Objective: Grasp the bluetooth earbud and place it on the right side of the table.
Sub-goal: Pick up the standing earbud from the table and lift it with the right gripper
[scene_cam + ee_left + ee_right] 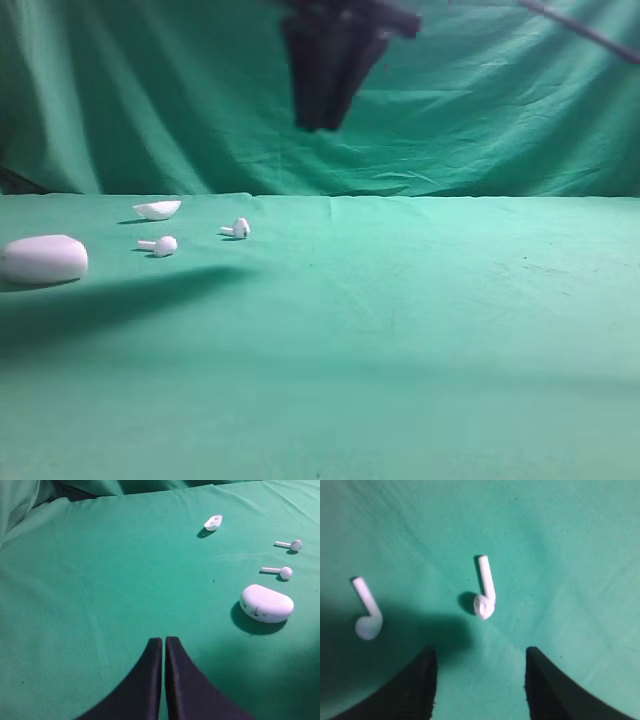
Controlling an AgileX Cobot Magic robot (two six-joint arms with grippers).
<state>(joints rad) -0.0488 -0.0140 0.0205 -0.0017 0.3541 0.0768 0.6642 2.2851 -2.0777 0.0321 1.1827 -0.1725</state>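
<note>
Now seeing right hand (480, 680) hanging open above earbud (485, 591) lying on green tabletop (580, 555); second earbud (367, 611) lying beside; left hand (164, 647) staying-free, closed, empty.

The worktop (400, 330) is covered in matt green cloth, softly creased; the backdrop (150, 100) is the same fabric, hanging in folds; the bluetooth earbud (485, 596) looks like smooth white plastic with a slight sheen; the second earbud (367, 611) is alike; the oval case (266, 603) is smooth, glossy white plastic; the right claw (480, 680) has matt black fingers (420, 685).
</note>
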